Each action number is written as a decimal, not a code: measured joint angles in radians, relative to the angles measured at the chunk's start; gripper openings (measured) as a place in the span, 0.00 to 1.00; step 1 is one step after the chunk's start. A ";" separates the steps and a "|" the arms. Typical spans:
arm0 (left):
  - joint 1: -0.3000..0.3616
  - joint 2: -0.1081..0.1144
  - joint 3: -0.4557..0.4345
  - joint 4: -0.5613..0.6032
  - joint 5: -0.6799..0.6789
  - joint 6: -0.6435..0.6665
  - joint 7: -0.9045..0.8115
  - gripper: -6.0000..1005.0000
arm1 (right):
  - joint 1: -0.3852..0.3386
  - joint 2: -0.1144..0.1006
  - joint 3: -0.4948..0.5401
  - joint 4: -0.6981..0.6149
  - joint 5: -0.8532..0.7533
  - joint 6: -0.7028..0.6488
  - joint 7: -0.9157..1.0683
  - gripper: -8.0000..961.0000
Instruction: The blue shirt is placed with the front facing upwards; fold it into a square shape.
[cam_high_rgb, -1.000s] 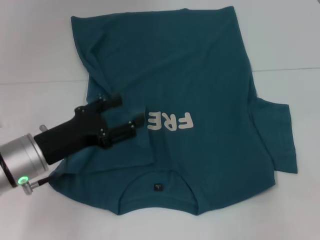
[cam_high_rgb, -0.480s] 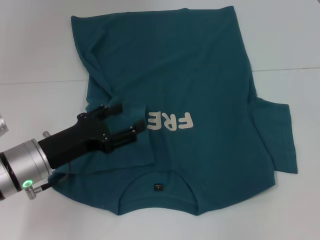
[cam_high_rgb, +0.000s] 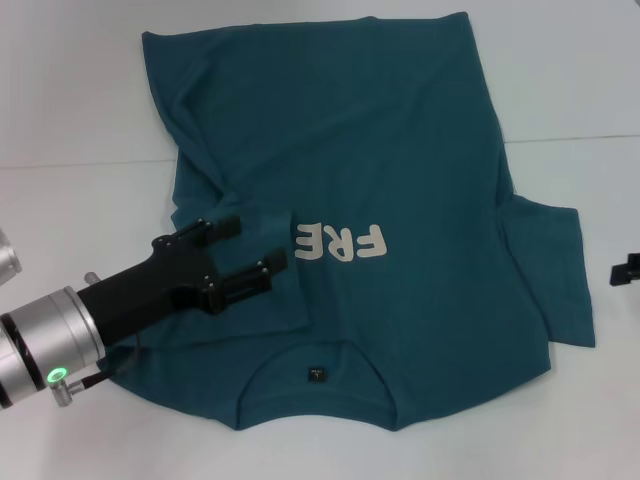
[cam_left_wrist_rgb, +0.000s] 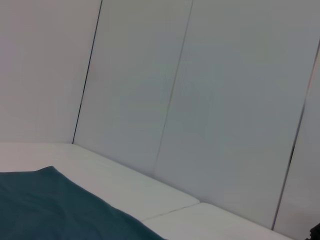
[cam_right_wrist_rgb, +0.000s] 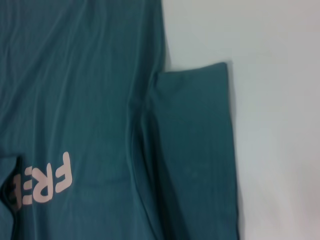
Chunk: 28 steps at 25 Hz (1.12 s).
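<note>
The blue shirt lies flat on the white table, collar and dark label toward me. Its left side is folded inward, so the white print reads only "FRE". My left gripper hovers open over that folded flap with nothing between its fingers. At the right edge, beside the spread right sleeve, only a black tip of my right gripper shows. The right wrist view looks down on that sleeve and the print. A corner of the shirt shows in the left wrist view.
White table surrounds the shirt, with a seam line running across it. Pale wall panels stand behind the table's far side.
My left gripper has barely moved, still open, leaving the flap lying folded. The right gripper's tip has come into view at the right edge.
</note>
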 joint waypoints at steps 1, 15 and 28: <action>0.000 0.000 0.001 0.000 0.000 -0.002 0.000 0.87 | 0.007 0.003 -0.003 0.012 0.001 0.015 0.000 0.95; 0.000 0.000 0.004 -0.002 0.010 -0.008 0.014 0.87 | 0.038 0.029 -0.032 0.106 0.001 0.134 -0.010 0.95; -0.005 0.000 0.004 -0.014 0.018 -0.012 0.015 0.87 | 0.040 0.032 -0.033 0.175 0.013 0.211 -0.030 0.94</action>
